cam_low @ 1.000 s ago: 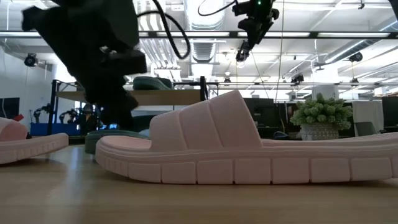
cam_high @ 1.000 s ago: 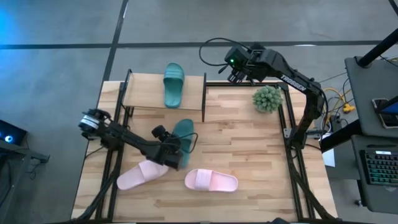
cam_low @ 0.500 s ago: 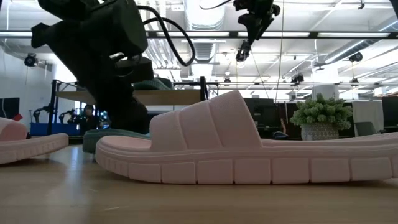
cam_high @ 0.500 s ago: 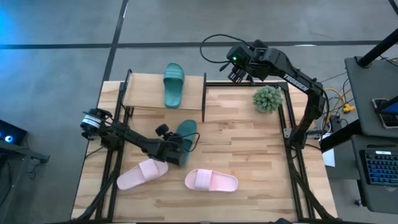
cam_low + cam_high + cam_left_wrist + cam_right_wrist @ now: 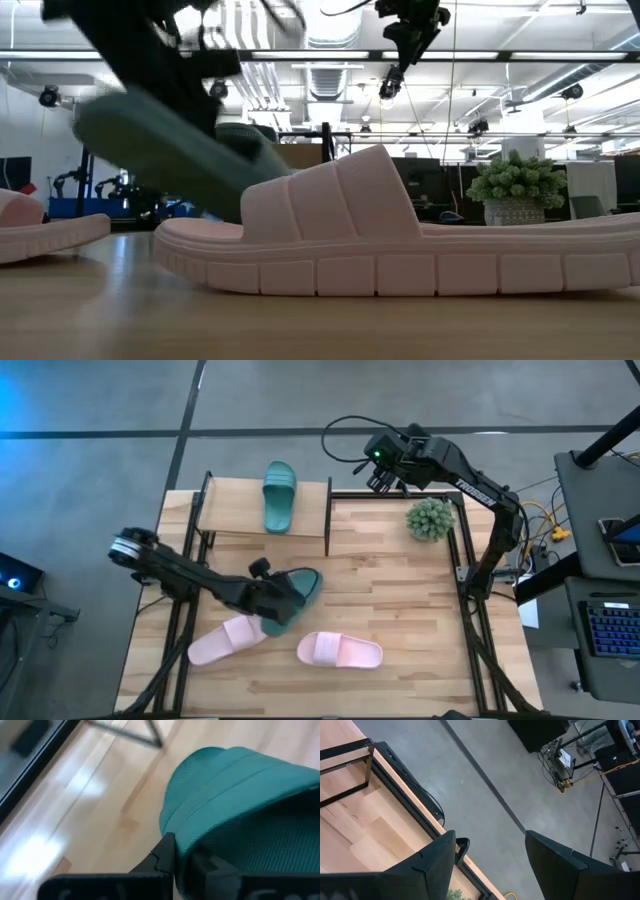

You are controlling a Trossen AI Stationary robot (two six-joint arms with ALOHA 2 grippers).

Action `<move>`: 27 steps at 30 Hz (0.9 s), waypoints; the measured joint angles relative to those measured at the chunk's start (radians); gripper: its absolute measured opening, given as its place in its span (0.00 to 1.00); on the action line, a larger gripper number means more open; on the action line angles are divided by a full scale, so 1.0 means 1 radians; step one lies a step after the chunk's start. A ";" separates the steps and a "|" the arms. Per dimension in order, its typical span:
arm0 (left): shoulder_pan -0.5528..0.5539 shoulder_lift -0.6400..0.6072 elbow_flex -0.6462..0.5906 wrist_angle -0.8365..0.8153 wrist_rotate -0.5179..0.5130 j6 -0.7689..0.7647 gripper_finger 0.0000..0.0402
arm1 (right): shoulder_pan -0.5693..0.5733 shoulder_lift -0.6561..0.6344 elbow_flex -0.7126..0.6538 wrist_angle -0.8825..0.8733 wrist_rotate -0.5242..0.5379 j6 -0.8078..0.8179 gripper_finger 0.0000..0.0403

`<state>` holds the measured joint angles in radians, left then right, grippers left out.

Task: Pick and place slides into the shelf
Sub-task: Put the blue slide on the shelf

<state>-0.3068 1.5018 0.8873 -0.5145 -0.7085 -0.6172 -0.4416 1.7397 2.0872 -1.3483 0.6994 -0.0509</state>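
My left gripper [image 5: 272, 603] is shut on a teal slide [image 5: 297, 587] over the middle of the table; the slide also shows in the left wrist view [image 5: 240, 805] and, raised and tilted, in the low view [image 5: 165, 150]. The second teal slide [image 5: 279, 495] lies flat on the shelf's wood top board [image 5: 230, 507]. Two pink slides [image 5: 228, 639] [image 5: 340, 651] lie on their soles near the table's near edge. My right gripper [image 5: 384, 477] is open and empty, high over the table's far edge; its spread fingers show in the right wrist view [image 5: 490, 865]. My left gripper pinches the side of the teal slide's strap between its two fingers [image 5: 165, 854]. The fingers come slanting from the table's left. The slide is tilted, with its left end up and its right end lower [image 5: 235, 195], partly hidden behind a pink slide.
A fuzzy green plant [image 5: 430, 519] stands at the far right of the table. The shelf [image 5: 300, 155] stands at the far left, with black frame rods at its sides. The larger pink slide [image 5: 400, 240] fills the low view's foreground. Bare wood lies right of centre.
My left gripper has taken hold of the teal slide and raised its left end off the table. The slide, which lay flat, now hangs tilted and has turned a little and shifted toward the near edge. The left arm's elbow has swung leftward.
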 joint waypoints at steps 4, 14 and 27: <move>-0.010 -0.160 0.005 -0.036 0.116 0.025 0.00 | 0.000 0.000 0.000 0.003 0.000 -0.003 0.57; -0.050 -0.562 0.026 -0.013 -0.363 0.125 0.00 | 0.000 0.000 0.000 0.023 0.000 -0.003 0.57; 0.261 -0.683 0.031 -0.018 -0.695 0.616 0.00 | 0.000 0.000 0.000 0.072 0.000 -0.002 0.57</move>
<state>-0.0455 0.8185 0.9180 -0.5327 -1.4034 -0.0008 -0.4416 1.7397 2.0872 -1.2767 0.6994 -0.0532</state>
